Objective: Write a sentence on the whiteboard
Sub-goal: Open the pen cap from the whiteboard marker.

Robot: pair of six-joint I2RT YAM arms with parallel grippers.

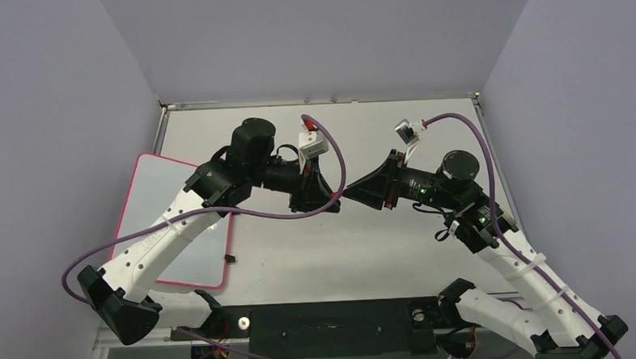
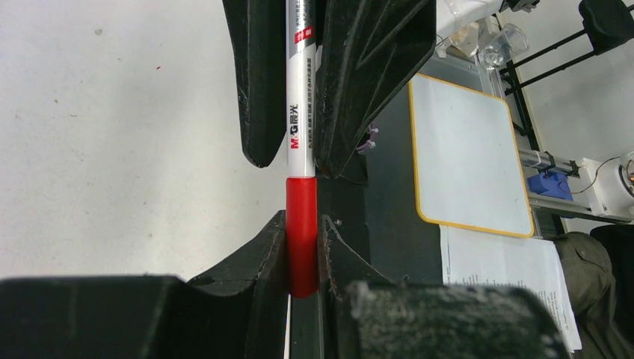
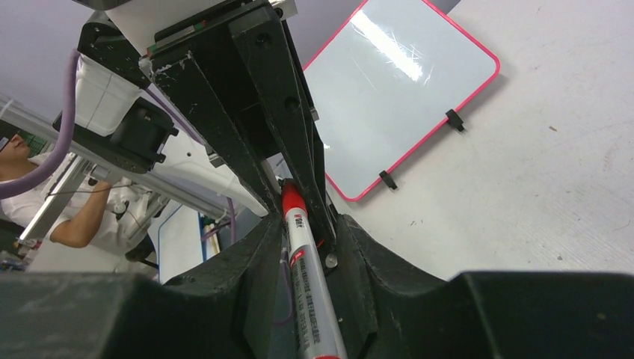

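The marker [image 2: 300,112] is held in the air above the middle of the bench [image 1: 366,250], bridged between the 2 arms. Its red cap [image 2: 302,232] is pinched by the left fingers [image 2: 258,258]. The white barrel is flanked by the right fingers [image 3: 243,258], though how firmly they are closed on it, if at all, cannot be told. The whiteboard [image 1: 149,195] lies flat at the left of the bench, partly under the left arm and well apart from the marker. No writing is seen on it, so the sentence is judged not yet begun, and uncapping is judged to be the step in hand.

3 failures can be foreseen:

- If the barrel is gripped loosely when the arms are drawn apart, it could slide through the right fingers. The cap would then remain seated, or the whole marker would be left hanging from the left fingers by its cap alone.
- If the pull is not kept along the marker's own axis, the barrel could be levered and twisted in the grip, and the tip left at an angle poorly suited to writing.
- If a tight cap gives way suddenly, the barrel could be jolted loose and dropped onto the bench.

A further risk lies at the board itself, which could be nudged out of place by the left arm crossing above it.
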